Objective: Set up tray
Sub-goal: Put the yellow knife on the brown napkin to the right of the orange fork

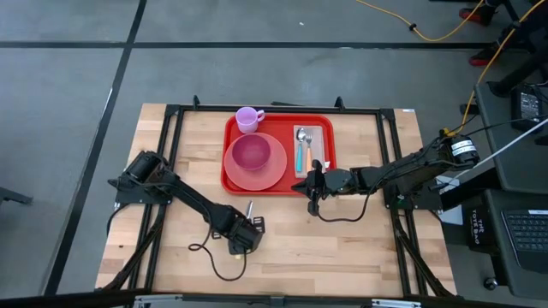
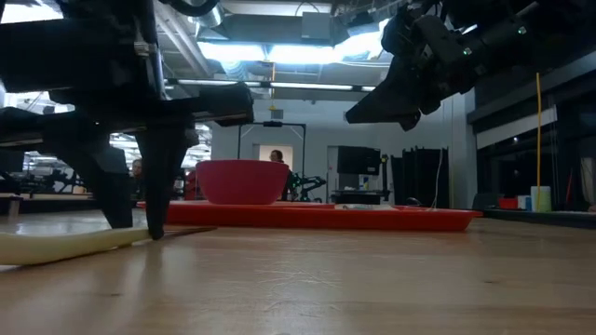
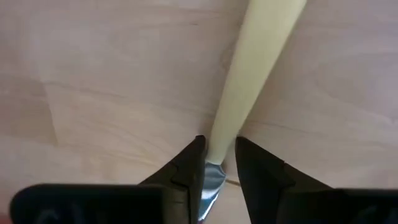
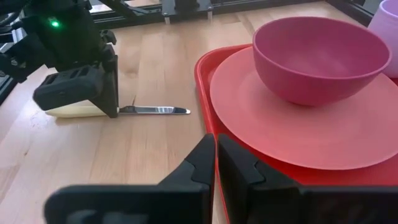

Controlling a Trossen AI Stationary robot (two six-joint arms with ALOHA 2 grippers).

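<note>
Now the last utensil is being picked up off the table.
Left gripper (image 3: 217, 163) has its fingers straddling a cream-handled knife (image 4: 134, 110), not visibly clamped; judging so, it must close and lift toward the tray (image 1: 233, 145). Right gripper (image 1: 313, 186), fingers together and holding nothing, hovers just beside the tray's near edge.

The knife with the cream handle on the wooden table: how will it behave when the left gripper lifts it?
The cream-handled knife looks stiff and light. Gripped by the left gripper near the handle's blade end, it may tilt. Its smooth handle may slip.
</note>
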